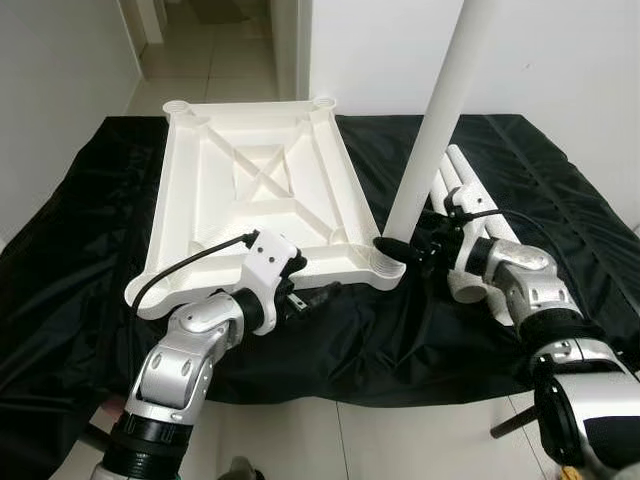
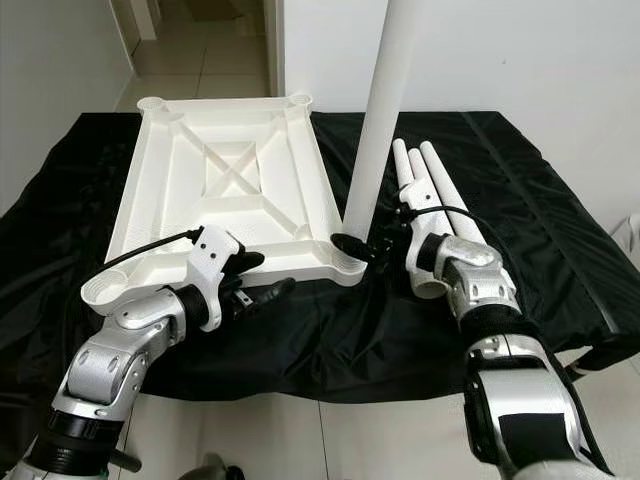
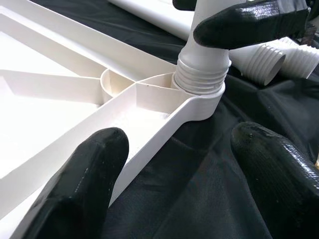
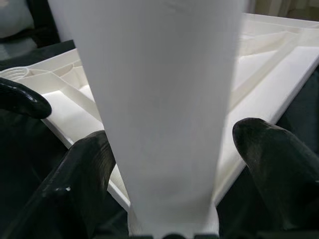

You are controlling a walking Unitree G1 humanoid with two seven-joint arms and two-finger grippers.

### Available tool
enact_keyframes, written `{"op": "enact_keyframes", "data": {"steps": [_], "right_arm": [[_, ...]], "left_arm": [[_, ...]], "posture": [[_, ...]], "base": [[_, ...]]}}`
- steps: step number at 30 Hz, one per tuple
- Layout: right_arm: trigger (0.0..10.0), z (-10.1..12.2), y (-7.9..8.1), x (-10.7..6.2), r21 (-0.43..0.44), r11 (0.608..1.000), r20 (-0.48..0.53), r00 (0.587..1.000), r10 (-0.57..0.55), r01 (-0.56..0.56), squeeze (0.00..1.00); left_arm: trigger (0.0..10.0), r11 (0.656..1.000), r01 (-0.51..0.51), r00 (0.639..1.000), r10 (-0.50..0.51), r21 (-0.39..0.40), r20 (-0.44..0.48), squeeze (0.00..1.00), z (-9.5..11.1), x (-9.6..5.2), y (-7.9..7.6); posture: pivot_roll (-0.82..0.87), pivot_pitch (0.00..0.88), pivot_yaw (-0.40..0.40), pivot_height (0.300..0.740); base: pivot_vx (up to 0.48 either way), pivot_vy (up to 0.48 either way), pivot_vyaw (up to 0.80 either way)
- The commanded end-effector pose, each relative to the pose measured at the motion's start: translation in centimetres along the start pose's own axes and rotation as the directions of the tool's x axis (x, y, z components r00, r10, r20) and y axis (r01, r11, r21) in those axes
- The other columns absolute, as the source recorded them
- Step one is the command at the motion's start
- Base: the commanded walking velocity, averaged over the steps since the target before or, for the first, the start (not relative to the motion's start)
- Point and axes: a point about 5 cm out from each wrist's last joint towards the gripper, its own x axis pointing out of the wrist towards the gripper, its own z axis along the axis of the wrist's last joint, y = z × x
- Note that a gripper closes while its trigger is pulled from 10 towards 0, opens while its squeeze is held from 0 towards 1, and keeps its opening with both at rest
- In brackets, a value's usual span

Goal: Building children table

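Table leg (image 1: 432, 120) stands upright in tabletop (image 1: 250, 185) corner socket, right gripper (image 1: 400, 250) around it

Upright table leg (image 1: 438, 110) — top cut off by frame edge. Its threaded base, w/ right gripper (image 1: 398, 250) around it, partly hidden — not gripped.

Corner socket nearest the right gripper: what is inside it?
The threaded end of an upright white leg sits in the corner socket of the upturned tabletop, with the right gripper open around the leg. Some threads still show above the rim; the socket's inside is hidden.
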Motion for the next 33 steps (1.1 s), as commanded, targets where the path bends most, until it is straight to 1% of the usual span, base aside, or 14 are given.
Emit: {"op": "enact_keyframes", "data": {"steps": [1, 2, 3, 4, 6, 14, 18, 22, 23, 24, 26, 28, 30, 33], "right_arm": [[8.9, -0.1, 0.1, 0.2, -0.012, 1.000, -0.016, 1.000, 0.015, -0.016, 0.00], [3.0, -0.2, 0.1, 0.3, -0.011, 1.000, -0.025, 1.000, 0.017, -0.017, 0.00], [3.0, -0.2, 0.1, 0.3, -0.011, 1.000, -0.025, 1.000, 0.017, -0.017, 0.00], [0.0, -0.4, 0.1, 0.4, -0.011, 1.000, -0.035, 0.999, 0.016, -0.016, 0.00], [0.0, -0.7, 0.2, 0.5, -0.008, 1.000, -0.057, 0.998, 0.015, -0.015, 0.00], [0.0, -1.5, 0.4, 0.5, 0.019, 1.000, -0.075, 0.997, 0.009, -0.008, 0.00], [0.0, -2.1, 0.2, 0.2, 0.013, 0.999, -0.106, 0.994, -0.030, 0.032, 0.00], [0.0, -2.3, 0.2, 0.4, 0.040, 0.991, -0.080, 0.989, -0.125, 0.129, 0.00], [0.0, -2.3, 0.2, 0.4, 0.040, 0.991, -0.080, 0.989, -0.125, 0.129, 0.00], [0.0, -2.4, 0.3, 0.7, 0.049, 0.983, -0.066, 0.983, -0.173, 0.176, 0.00], [0.0, -2.4, 0.4, 0.8, 0.057, 0.979, -0.058, 0.980, -0.190, 0.193, 0.00], [0.0, -2.4, 0.8, 1.3, 0.070, 0.968, -0.030, 0.971, -0.238, 0.240, 0.00], [0.0, -2.4, 1.1, 1.5, 0.074, 0.966, -0.015, 0.969, -0.249, 0.249, 0.00], [0.0, -2.7, 2.5, 2.5, 0.112, 0.941, 0.007, 0.947, -0.322, 0.319, 0.00]], "left_arm": [[10.0, 1.000, 0.000, 1.000, 0.000, -0.002, 0.002, 0.00, 0.2, -0.2, -0.1], [10.0, 1.000, 0.001, 1.000, -0.001, -0.002, 0.001, 0.00, 0.2, -0.2, -0.1], [10.0, 1.000, 0.001, 1.000, -0.001, -0.002, 0.001, 0.00, 0.2, -0.2, -0.1], [10.0, 1.000, 0.001, 1.000, -0.001, -0.003, 0.000, 0.00, 0.1, -0.3, -0.1], [10.0, 1.000, 0.000, 1.000, 0.000, -0.005, -0.002, 0.00, 0.1, -0.3, -0.2], [10.0, 1.000, 0.002, 1.000, -0.002, -0.012, -0.004, 0.00, 0.0, -0.3, -0.4], [10.0, 1.000, 0.006, 1.000, -0.006, -0.018, -0.004, 0.00, 0.0, -0.3, -0.5], [10.0, 1.000, 0.012, 1.000, -0.012, -0.021, -0.004, 0.00, -0.1, -0.1, -0.7], [10.0, 1.000, 0.012, 1.000, -0.012, -0.021, -0.004, 0.00, -0.1, -0.1, -0.7], [10.0, 1.000, 0.015, 1.000, -0.015, -0.022, -0.004, 0.00, -0.1, -0.1, -0.8], [10.0, 1.000, 0.015, 1.000, -0.016, -0.022, -0.004, 0.00, -0.1, -0.1, -0.8], [10.0, 1.000, 0.018, 1.000, -0.018, -0.022, -0.005, 0.00, -0.1, -0.1, -0.8], [10.0, 1.000, 0.018, 1.000, -0.018, -0.023, -0.005, 0.00, -0.1, -0.1, -0.9], [10.0, 0.999, 0.019, 1.000, -0.020, -0.025, -0.005, 0.00, -0.2, -0.1, -1.0]], "posture": [[-0.01, 0.040, 0.032, 0.740], [-0.01, 0.041, 0.032, 0.740], [-0.01, 0.041, 0.032, 0.740], [-0.01, 0.041, 0.032, 0.740], [-0.01, 0.044, 0.034, 0.740], [-0.02, 0.050, 0.035, 0.740], [-0.02, 0.051, 0.036, 0.740], [-0.03, 0.051, 0.032, 0.740], [-0.03, 0.051, 0.032, 0.740], [-0.03, 0.052, 0.029, 0.740], [-0.03, 0.052, 0.029, 0.740], [-0.03, 0.051, 0.027, 0.740], [-0.03, 0.049, 0.023, 0.740], [-0.03, 0.047, 0.016, 0.740]], "base": [[0.000, 0.000, 0.00], [0.000, 0.000, 0.00], [0.000, 0.000, 0.00], [0.000, 0.000, 0.00], [0.000, 0.000, 0.00], [0.000, 0.000, 0.00], [0.000, 0.000, 0.00], [0.000, 0.000, 0.00], [0.000, 0.000, 0.00], [0.000, 0.000, 0.00], [0.000, 0.000, 0.00], [0.000, 0.000, 0.00], [0.000, 0.000, 0.00], [0.000, 0.000, 0.00]]}}
